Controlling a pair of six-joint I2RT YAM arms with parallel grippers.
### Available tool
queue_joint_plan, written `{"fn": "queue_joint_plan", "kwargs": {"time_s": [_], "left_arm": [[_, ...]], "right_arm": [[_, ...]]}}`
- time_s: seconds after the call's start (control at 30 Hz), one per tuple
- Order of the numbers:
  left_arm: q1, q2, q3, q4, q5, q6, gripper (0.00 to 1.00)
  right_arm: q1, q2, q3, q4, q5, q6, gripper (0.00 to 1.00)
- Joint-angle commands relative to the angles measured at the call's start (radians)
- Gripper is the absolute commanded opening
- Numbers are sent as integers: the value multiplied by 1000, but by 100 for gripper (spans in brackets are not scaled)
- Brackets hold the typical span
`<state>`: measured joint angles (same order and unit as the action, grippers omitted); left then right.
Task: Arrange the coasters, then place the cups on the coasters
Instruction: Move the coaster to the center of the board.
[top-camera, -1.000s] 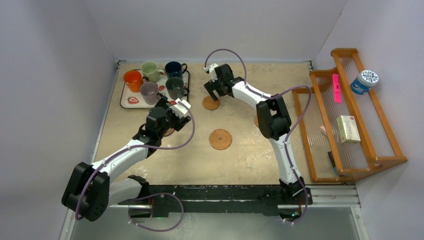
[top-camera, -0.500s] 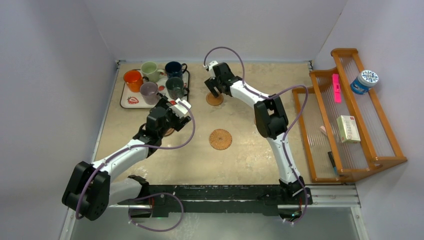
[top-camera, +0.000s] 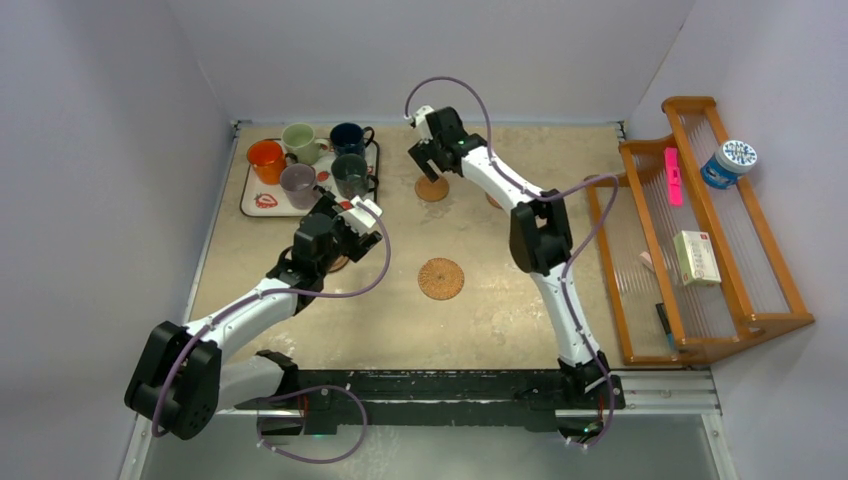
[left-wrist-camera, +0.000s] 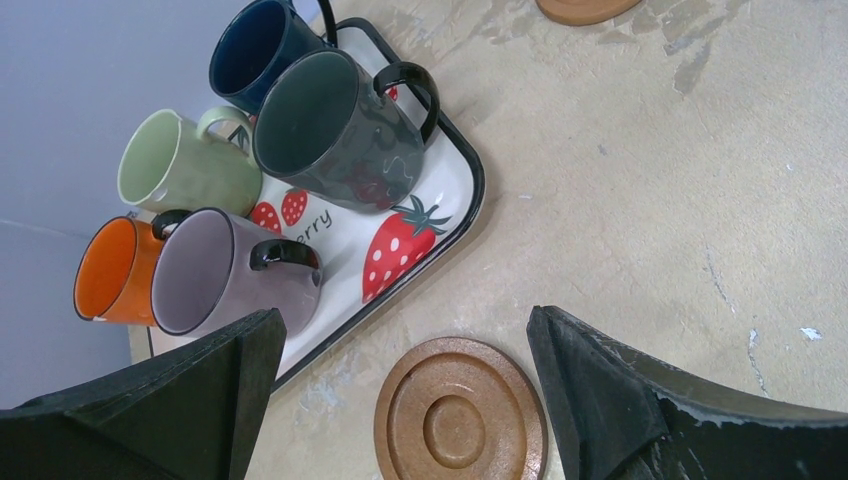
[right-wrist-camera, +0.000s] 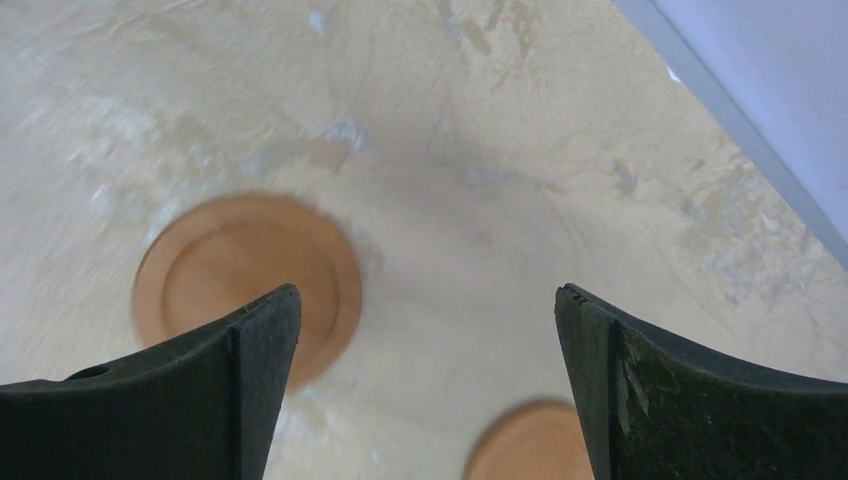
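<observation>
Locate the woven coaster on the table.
In the top view, the woven coaster lies flat near the middle of the table, between the left arm and the right arm.

The black-and-white left arm (top-camera: 250, 310) reaches forward, bent at the elbow, its black two-finger left gripper (left-wrist-camera: 403, 318) spread wide, while the right arm (top-camera: 560, 290) stretches far forward, its right gripper (right-wrist-camera: 428, 292) equally wide, apparently pointing downward.

The 5 cups (top-camera: 298, 185) stand packed close on the tray (top-camera: 262, 203), leaving scant gaps between them. A ringed coaster (left-wrist-camera: 460, 420) lies just off the tray's near edge. Right of the tray the tabletop (top-camera: 480, 310) runs open around a woven coaster (top-camera: 440, 278) and, apparently, 2 plain coasters (top-camera: 432, 189).
</observation>
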<state>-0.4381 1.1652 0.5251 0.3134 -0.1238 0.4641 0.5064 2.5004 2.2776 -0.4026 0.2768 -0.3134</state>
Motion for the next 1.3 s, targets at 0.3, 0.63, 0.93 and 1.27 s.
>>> {"fn": "queue_joint_plan", "kwargs": {"time_s": [0.3, 0.63, 0.93, 1.27], "left_arm": [[6, -28, 0, 35, 4, -20, 100], [6, -101, -51, 64, 83, -15, 100], [6, -142, -77, 69, 119, -4, 100], [6, -130, -77, 73, 119, -6, 100]], "right_arm": [[75, -829, -939, 87, -236, -111, 99], [129, -971, -1259, 279, -389, -180, 99], [245, -863, -1308, 431, -281, -144, 99], [249, -796, -1291, 344, -258, -176, 99]]}}
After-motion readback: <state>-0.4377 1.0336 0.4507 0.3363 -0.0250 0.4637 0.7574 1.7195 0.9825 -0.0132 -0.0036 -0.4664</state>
